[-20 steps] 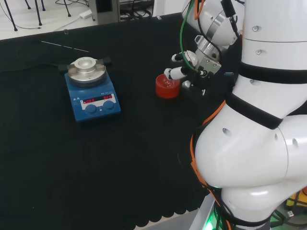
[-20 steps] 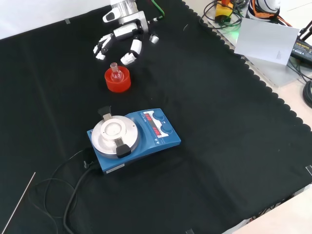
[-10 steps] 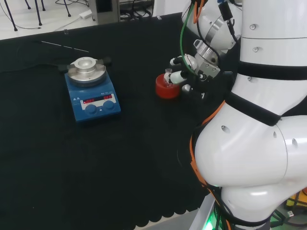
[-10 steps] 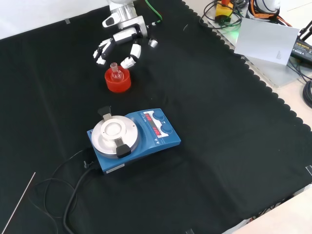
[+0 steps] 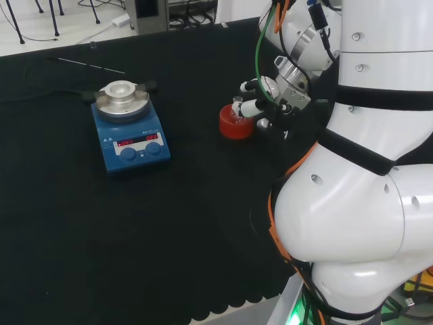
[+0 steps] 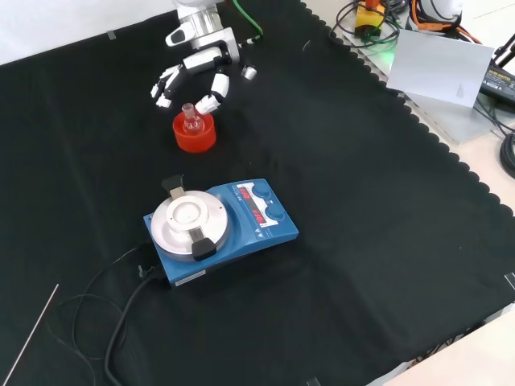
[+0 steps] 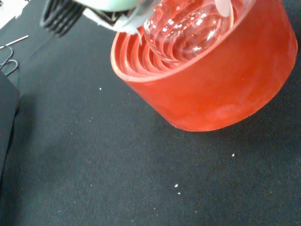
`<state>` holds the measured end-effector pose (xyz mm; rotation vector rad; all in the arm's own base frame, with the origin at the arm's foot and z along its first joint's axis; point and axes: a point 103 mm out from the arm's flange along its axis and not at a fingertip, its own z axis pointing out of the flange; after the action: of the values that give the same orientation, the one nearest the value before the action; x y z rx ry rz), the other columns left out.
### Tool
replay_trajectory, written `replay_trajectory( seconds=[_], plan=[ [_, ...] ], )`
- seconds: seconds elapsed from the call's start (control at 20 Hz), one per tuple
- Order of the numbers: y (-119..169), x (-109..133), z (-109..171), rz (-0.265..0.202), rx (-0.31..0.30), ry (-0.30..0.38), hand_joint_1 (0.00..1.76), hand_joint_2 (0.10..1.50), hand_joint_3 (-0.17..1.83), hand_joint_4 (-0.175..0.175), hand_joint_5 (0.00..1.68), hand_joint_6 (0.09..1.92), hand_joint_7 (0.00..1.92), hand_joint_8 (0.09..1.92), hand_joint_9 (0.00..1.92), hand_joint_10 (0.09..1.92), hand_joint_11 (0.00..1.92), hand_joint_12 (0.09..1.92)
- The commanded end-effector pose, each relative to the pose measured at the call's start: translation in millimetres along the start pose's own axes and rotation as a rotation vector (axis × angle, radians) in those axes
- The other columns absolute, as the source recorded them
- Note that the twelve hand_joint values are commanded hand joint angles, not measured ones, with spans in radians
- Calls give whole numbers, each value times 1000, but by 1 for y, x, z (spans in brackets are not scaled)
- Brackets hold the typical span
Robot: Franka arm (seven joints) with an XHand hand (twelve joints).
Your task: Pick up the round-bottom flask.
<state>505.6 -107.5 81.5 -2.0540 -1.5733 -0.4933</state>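
Hand [image 6: 195, 68] sits just above and behind the red ribbed stand [image 6: 194, 133] in the front view, fingers [image 6: 165, 84] spread and only lightly bent, tips pointing down toward the cloth. One fingertip lies right beside the neck of the flask [image 6: 190, 118]; whether it actually touches the glass cannot be told from this angle. Nothing is enclosed by the fingers: they are splayed to either side of the neck, with the hand holding nothing.

The flask is clear glass, seated upright in the red stand, its short neck rising above the stand's rim. In the wrist view the round bulb [image 7: 188, 28] rests inside the stand's stepped rings [image 7: 141, 56], and the red wall [image 7: 221, 89] stands flat on the black cloth [image 7: 94, 165].

In the head view the hand [image 5: 260, 95] is at the right of the stand [image 5: 236, 123], fingertips level with the flask neck [image 5: 237, 105], and the white arm links [image 5: 365, 169] lie to the right of it.

A blue stirrer plate [image 6: 219, 227] with a round metal top stands nearer the camera in the front view, well apart from the stand; its cable [image 6: 121, 310] trails over the cloth. It has a lit red display and two knobs; the print there is too small to read. A thin rod [image 6: 30, 334] lies at the lower left in the front view.
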Motion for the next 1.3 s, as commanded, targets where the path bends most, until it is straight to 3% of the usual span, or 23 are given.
replay_trajectory(
  seconds=[0.05,1.0,1.3],
  plan=[
    [2,2,4,-7,16,13,941,612,784,-44,580,87,115,552,285,649,0,1233],
    [5,4,13,2,8,-2,932,636,785,-40,661,110,138,550,304,641,0,1249],
    [5,4,9,14,-30,-19,924,702,742,-25,642,693,186,539,357,616,0,1296]
  ],
)
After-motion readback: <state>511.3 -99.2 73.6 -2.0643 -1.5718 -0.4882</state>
